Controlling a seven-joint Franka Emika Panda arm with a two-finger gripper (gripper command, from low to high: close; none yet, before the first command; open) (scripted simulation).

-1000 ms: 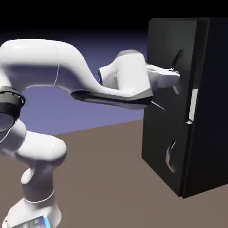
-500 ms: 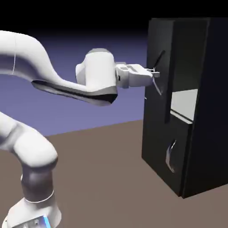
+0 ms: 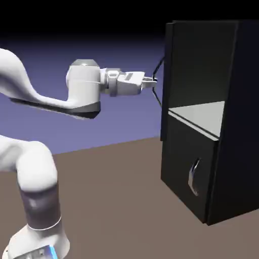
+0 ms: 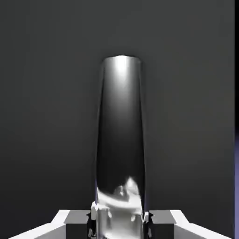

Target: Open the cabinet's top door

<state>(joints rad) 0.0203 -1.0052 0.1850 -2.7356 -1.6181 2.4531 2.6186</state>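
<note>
Two fingertips of your gripper [image 3: 154, 83] pinch the silver handle [image 4: 120, 140] of the top door [image 3: 165, 60], swung edge-on from the cabinet [image 3: 238, 116], baring its light-grey shelf [image 3: 202, 114].

Top door [image 3: 166, 66] wide open, edge-on

Matte-black top door [image 4: 46, 93], glossy metal handle [image 4: 120, 135]

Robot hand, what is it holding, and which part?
The gripper holds the top door by its silver handle, pinched between the fingers near the handle's middle.
</note>
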